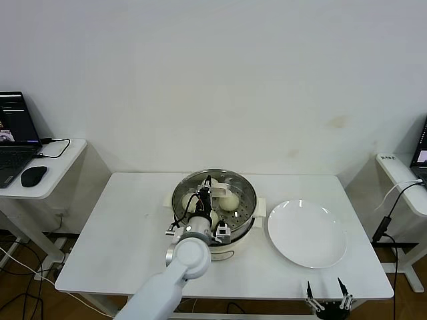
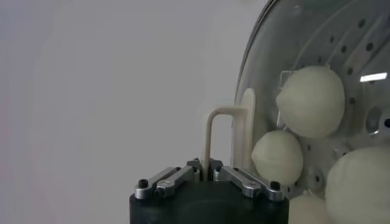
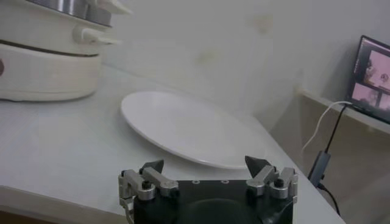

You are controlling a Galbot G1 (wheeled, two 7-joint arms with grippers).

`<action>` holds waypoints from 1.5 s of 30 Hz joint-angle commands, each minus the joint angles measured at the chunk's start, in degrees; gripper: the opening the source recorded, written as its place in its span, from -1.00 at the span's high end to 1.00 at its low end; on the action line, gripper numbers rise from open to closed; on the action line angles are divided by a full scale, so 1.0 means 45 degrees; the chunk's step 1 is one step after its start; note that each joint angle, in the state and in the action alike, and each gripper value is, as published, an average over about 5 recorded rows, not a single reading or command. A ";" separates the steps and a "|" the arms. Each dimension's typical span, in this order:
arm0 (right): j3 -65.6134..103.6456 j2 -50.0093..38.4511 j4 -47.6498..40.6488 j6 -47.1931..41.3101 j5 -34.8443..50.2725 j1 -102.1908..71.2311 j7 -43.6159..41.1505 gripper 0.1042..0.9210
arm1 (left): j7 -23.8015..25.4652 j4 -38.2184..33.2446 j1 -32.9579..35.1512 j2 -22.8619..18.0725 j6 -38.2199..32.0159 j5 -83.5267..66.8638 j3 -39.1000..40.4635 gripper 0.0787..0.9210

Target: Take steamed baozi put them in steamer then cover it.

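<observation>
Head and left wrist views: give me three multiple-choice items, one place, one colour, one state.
1. The plate lies where from the steamer? A. robot's right B. robot's left C. on top
2. Colour of the handle on the cover? A. black B. cream-white C. red
3. The left gripper is: A. open over the plate B. shut on the handle C. off the table
Key: 1 A, plate sits right of steamer. 2 B, the bar shows cream-white. 3 B, fingers clamp it; the right gripper waits open at the table's near edge.
</observation>
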 commanded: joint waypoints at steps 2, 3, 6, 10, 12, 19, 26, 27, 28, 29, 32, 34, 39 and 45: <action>-0.0042 0.0002 -0.0020 0.0002 -0.0027 0.0011 -0.0010 -0.76 | -0.0385 -0.0200 0.0155 -0.0077 -0.0058 -0.0313 -0.0101 0.78; -0.0043 0.0001 -0.0024 0.0002 -0.0027 0.0013 -0.0010 -0.76 | -0.0398 -0.0320 0.0207 -0.0049 -0.0057 -0.0322 -0.0127 0.73; -0.0042 -0.0001 -0.0038 0.0002 -0.0030 0.0017 -0.0016 -0.76 | -0.0440 -0.0901 0.0470 0.0168 -0.0044 -0.0420 -0.0230 0.51; -0.0044 -0.0003 -0.0057 0.0001 -0.0025 0.0023 -0.0023 -0.76 | -0.0858 -0.2007 0.1218 0.0857 -0.0082 -0.1140 -0.0496 0.22; -0.0041 -0.0003 -0.0082 0.0005 -0.0026 0.0025 -0.0024 -0.76 | -0.1265 -0.2671 0.1753 0.1359 -0.0172 -0.2100 -0.0649 0.08; -0.0044 0.0002 -0.0182 0.0045 -0.0116 -0.0016 -0.0016 -0.76 | -0.3411 -0.4727 0.3940 0.2834 -0.1380 -0.7319 -0.1349 -0.40; -0.0081 0.0004 0.0002 0.0044 -0.0039 -0.0157 -0.0091 -0.76 | -0.5252 -0.5547 0.7197 0.3140 -0.6095 -1.2580 -0.3448 -0.75; -0.0070 0.0004 0.0048 0.0068 0.0019 -0.0182 -0.0124 -0.76 | -0.5476 -0.5498 0.7962 0.2980 -0.7046 -1.3406 -0.3933 -0.76; -0.0061 0.0003 0.0094 0.0103 0.0086 -0.0205 -0.0162 -0.76 | -0.5660 -0.5422 0.8668 0.2771 -0.7968 -1.4122 -0.4410 -0.76; -0.0059 0.0002 0.0134 0.0138 0.0149 -0.0228 -0.0200 -0.76 | -0.5811 -0.5310 0.9250 0.2492 -0.8702 -1.4665 -0.4904 -0.76; -0.0110 -0.0004 0.0287 0.0233 0.0301 -0.0315 -0.0309 -0.76 | -0.6158 -0.5099 1.0632 0.1767 -1.0018 -1.6167 -0.6274 -0.77; -0.0164 -0.0014 0.0413 0.0286 0.0395 -0.0389 -0.0398 -0.76 | -0.6301 -0.5142 1.1298 0.1622 -1.0140 -1.7100 -0.6868 -0.77; -0.0337 -0.0115 0.0745 0.0444 0.0835 -0.0608 -0.0688 -0.76 | -0.6660 -0.5102 1.2240 0.1690 -1.0407 -1.8307 -0.7863 -0.77; -0.0779 -0.0359 0.1162 0.0681 0.1332 -0.0930 -0.1106 -0.76 | -0.7173 -0.4485 1.2926 0.1597 -1.0689 -1.8627 -0.8403 -0.77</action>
